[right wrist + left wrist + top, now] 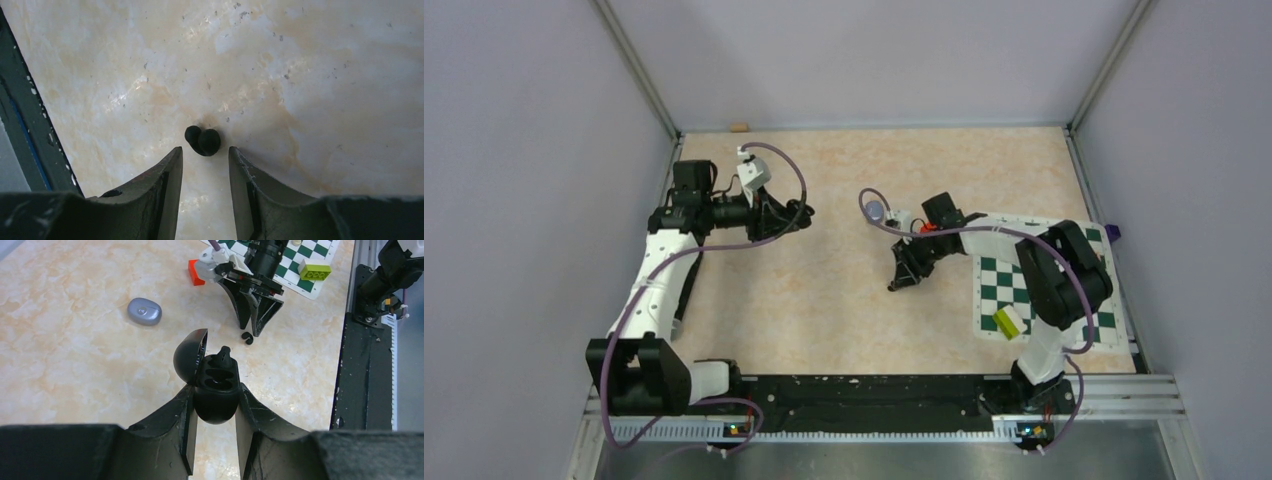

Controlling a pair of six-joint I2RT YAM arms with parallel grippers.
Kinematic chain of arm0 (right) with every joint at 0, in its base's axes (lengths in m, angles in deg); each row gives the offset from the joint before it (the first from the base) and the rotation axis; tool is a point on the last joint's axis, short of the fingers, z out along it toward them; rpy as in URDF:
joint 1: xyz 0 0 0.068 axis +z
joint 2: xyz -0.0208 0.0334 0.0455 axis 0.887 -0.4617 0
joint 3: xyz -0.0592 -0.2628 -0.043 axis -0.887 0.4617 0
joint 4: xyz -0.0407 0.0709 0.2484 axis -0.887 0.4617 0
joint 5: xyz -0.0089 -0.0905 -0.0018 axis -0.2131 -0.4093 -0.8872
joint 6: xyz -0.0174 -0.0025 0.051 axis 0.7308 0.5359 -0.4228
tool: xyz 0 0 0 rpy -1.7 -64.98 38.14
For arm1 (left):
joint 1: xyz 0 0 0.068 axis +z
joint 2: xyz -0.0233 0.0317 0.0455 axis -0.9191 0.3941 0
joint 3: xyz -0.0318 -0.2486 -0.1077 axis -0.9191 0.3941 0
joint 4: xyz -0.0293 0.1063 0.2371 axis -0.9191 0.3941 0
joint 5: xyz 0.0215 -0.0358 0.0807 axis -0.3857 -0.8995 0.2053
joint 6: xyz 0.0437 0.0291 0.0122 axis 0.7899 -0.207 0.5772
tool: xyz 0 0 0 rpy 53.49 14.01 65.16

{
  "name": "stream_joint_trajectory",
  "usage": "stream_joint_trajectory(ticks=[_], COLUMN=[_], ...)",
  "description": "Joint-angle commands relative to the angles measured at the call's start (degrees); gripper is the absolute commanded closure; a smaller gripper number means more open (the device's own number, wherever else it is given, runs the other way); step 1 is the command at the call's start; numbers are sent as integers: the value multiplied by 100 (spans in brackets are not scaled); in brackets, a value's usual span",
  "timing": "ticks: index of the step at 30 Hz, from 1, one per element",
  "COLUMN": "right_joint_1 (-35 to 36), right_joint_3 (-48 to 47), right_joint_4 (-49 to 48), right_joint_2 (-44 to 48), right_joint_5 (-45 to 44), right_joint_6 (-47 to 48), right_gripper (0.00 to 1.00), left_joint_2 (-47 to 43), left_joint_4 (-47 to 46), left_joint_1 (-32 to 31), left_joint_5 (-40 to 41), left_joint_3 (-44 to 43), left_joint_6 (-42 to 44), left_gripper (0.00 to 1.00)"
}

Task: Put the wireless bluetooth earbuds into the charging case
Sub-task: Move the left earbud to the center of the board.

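My left gripper (216, 390) is shut on the black charging case (216, 401), holding it above the table with its lid (189, 355) swung open to the left. One black earbud (224, 354) pokes up from the far slot; the near slot looks empty. A second black earbud (203, 140) lies on the table just beyond the tips of my right gripper (205, 152), which is open and points down with nothing between its fingers. In the left wrist view that earbud (247, 337) lies beside the right gripper (252, 330).
A closed grey-lilac case (144, 311) rests on the table left of the right arm. A small red block (195, 273) sits by the right wrist. A checkered mat (999, 290) with a yellow-green brick (1008, 322) lies at the right. Black rail (362, 365) along the near edge.
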Motion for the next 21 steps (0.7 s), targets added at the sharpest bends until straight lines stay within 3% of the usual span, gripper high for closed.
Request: stream_joint_trajectory(ticks=[1, 8, 13, 21], right_joint_1=[400, 859, 995, 1004], right_joint_3=[-72, 6, -148, -77], right_joint_4=[-231, -616, -736, -329], right_joint_2=[-147, 152, 349, 811], right_joint_5=[-839, -2116, -2492, -2075], right_joint_6=[-70, 232, 559, 414], right_gripper=[61, 63, 65, 43], left_joint_2=[-213, -335, -304, -330], left_joint_4=[-365, -463, -464, -488], left_joint_1=[-1, -1, 0, 0], left_joint_5=[45, 75, 99, 109], left_joint_3=[52, 141, 141, 185], left_joint_6=[-159, -153, -164, -146], left_gripper=[100, 100, 100, 100])
